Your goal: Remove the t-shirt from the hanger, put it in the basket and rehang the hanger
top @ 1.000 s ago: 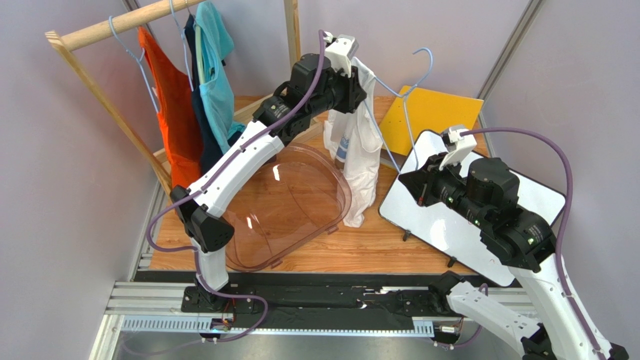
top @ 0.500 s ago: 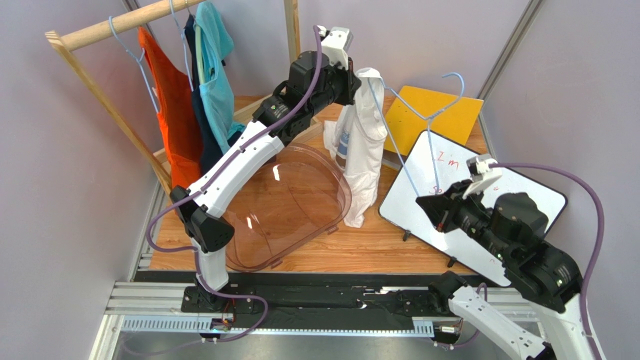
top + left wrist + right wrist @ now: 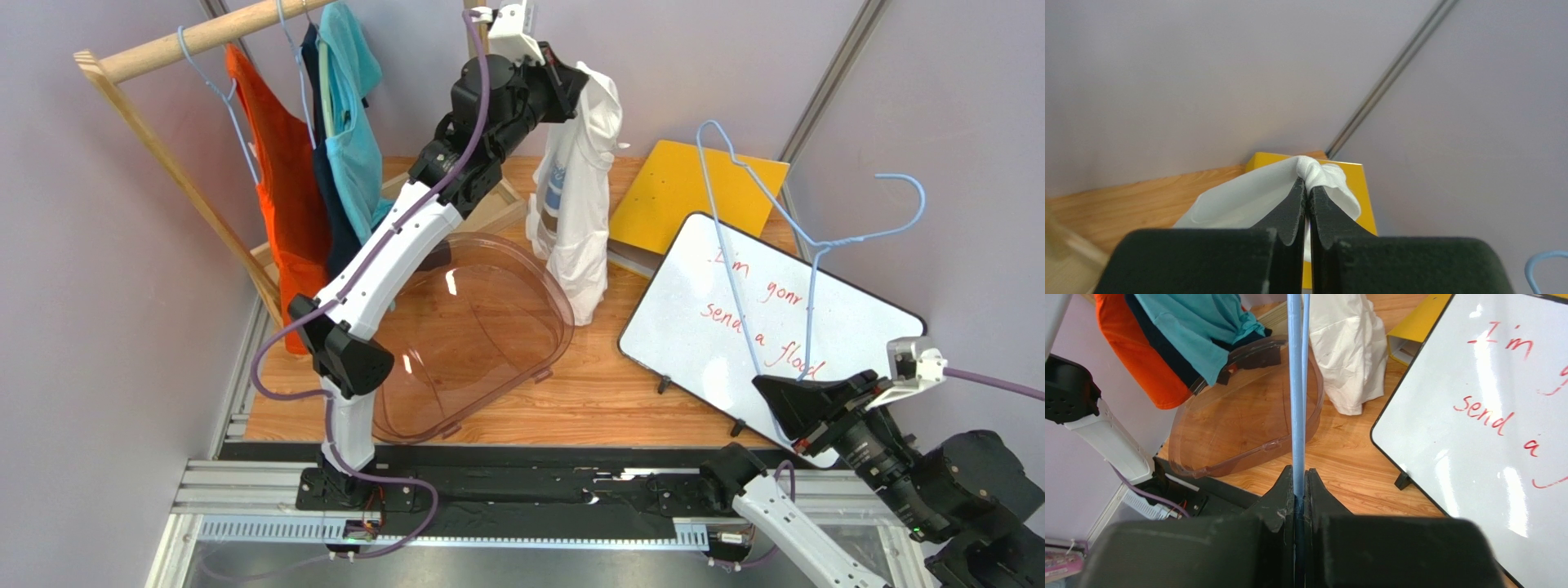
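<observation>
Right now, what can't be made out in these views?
Right wrist view: the hook of the hanger, cut by the top edge; only two wires show above the right claw.
Top view: the end of the writing on the whiteboard, behind the right claw; the print on the t-shirt, folded in and too small.
Left wrist view: most of the t-shirt, hidden by the body of the left claw.
</observation>
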Controlling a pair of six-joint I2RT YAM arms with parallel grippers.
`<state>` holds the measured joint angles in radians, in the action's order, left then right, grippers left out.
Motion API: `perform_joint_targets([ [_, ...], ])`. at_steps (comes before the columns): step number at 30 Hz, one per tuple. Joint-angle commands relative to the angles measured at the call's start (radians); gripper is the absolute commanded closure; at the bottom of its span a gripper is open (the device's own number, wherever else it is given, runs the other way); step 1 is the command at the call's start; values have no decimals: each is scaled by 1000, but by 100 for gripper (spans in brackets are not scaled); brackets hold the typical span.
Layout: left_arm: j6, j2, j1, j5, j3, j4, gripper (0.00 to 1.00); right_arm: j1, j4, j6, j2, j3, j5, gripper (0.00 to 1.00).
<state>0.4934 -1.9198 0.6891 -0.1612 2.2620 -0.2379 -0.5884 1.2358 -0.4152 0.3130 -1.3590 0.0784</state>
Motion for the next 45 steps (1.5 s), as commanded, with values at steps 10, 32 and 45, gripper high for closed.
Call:
perform_joint_targets([
  [10, -53, -10, 6, 443, 385, 219, 100, -5, -1, 27, -6, -12, 115, 100],
  [32, -315, 430, -8, 313, 158, -47, 100, -2, -107, 44, 31, 73, 57, 100],
  [45, -320, 459, -54, 273, -12, -208, 100, -4, -154, 55, 64, 101, 21, 100],
])
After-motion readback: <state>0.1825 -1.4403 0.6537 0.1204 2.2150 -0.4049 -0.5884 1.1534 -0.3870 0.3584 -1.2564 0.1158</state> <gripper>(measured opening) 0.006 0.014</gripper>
